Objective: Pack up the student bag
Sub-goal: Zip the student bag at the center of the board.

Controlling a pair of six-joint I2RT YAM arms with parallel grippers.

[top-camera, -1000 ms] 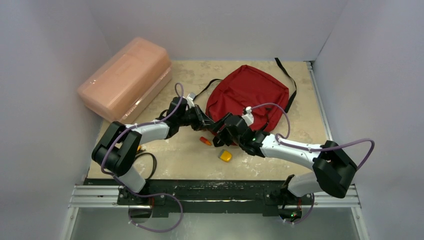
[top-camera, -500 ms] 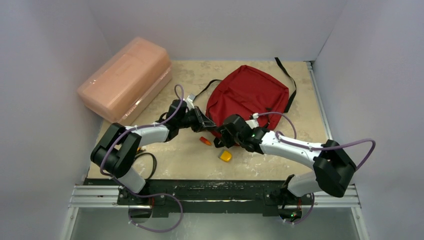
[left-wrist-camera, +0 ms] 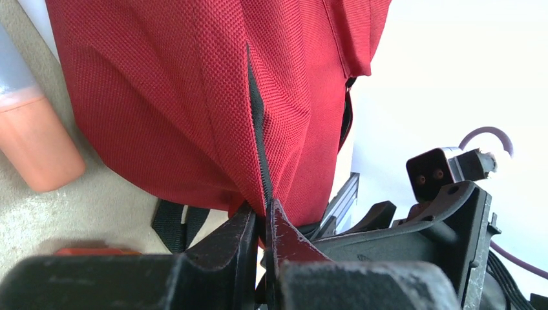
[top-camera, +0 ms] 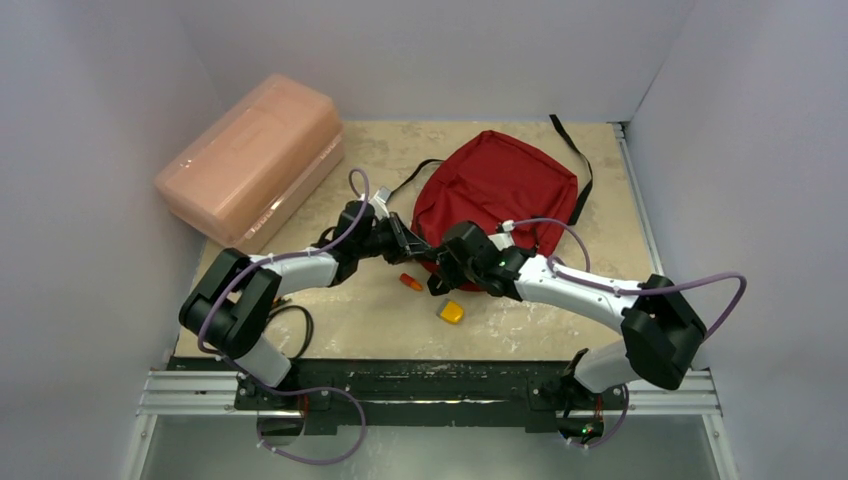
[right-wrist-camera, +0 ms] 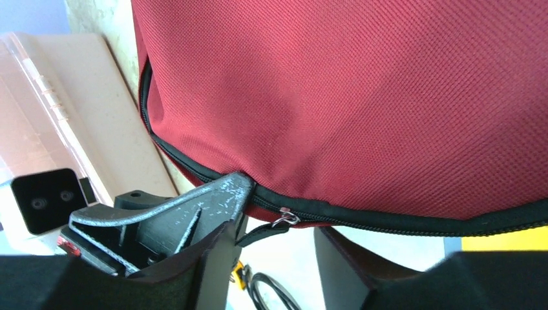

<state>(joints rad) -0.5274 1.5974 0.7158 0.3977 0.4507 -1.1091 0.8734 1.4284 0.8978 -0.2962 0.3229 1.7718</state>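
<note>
Right arm has turned its gripper and partly closed it at the bag's near corner; left arm unchanged. Left gripper (left-wrist-camera: pixel 262 218) is clamped on the zipper (left-wrist-camera: pixel 257 129) of the student bag (top-camera: pixel 500 180), which lies flat just beyond both grippers. Right gripper (right-wrist-camera: pixel 281 210) fingers stand apart, zipper pull (right-wrist-camera: pixel 285 218) between them; the zipper runs rightward from there.

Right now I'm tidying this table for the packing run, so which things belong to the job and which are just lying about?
Job in hand:
- student bag, its edge pinched in the left gripper
- right gripper, jaws apart at the zipper pull
- small orange-red item and yellow item, probably for packing

Lying about:
- pink plastic box, far left
</note>
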